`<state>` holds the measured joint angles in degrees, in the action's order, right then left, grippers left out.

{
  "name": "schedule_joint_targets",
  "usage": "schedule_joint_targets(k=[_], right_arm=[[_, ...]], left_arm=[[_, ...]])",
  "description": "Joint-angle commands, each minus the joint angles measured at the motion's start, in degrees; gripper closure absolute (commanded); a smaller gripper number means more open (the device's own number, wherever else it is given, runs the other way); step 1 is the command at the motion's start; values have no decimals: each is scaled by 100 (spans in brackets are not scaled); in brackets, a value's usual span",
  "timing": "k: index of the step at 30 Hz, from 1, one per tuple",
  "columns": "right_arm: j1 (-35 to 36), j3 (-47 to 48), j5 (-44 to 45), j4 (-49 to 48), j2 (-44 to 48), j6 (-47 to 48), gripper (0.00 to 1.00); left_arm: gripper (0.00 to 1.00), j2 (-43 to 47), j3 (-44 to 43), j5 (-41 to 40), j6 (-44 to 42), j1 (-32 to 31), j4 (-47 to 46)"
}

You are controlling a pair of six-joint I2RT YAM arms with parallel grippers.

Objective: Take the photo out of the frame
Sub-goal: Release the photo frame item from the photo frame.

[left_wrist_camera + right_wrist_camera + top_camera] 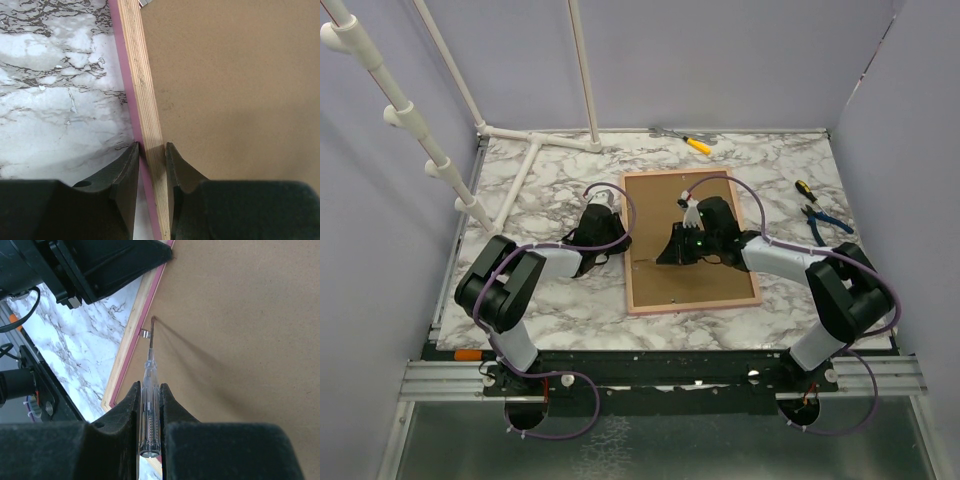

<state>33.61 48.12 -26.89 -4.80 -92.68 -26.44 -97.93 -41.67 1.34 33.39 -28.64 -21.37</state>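
The frame [655,270]: brown fibreboard back, pale wood-grain edge, pink border. The table [560,300]: white marble pattern, grey veining. The screwdriver [150,410]: clear handle. The tool [698,145] at twelve o'clock: yellow handle. The pliers [825,222] at three o'clock: blue handles.

On the marble table [560,300] we see a yellow-handled screwdriver [698,145] at the far edge, w/ blue-handled pliers [817,222] & a small black-yellow screwdriver [805,189] close together at right. White pipe rack [535,150] stands far left. Clear-handled screwdriver [150,390] is at the middle of the right wrist view.
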Motion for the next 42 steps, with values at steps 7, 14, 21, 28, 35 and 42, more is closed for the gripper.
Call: schedule_joint_targets(k=[7,14,21,28,35,42], right_arm=[[107,92,-119,377,-150,234,99],[147,158,-329,470,-189,336,99],[172,253,-335,907,-154,442,99],[198,425,-218,1333,-195,515,99],[237,506,-222,1492,-268,560,99],[250,596,-120,1677,-203,587,99]], left_arm=[[74,-28,-52,-92,-95,-36,3],[74,-48,-77,-92,-104,-36,22],[74,-64,-96,-93,-109,-36,42],[74,-59,-96,-92,-113,-36,54],[74,-95,-125,-92,-113,-37,53],[74,-86,-128,-93,-122,-36,70]])
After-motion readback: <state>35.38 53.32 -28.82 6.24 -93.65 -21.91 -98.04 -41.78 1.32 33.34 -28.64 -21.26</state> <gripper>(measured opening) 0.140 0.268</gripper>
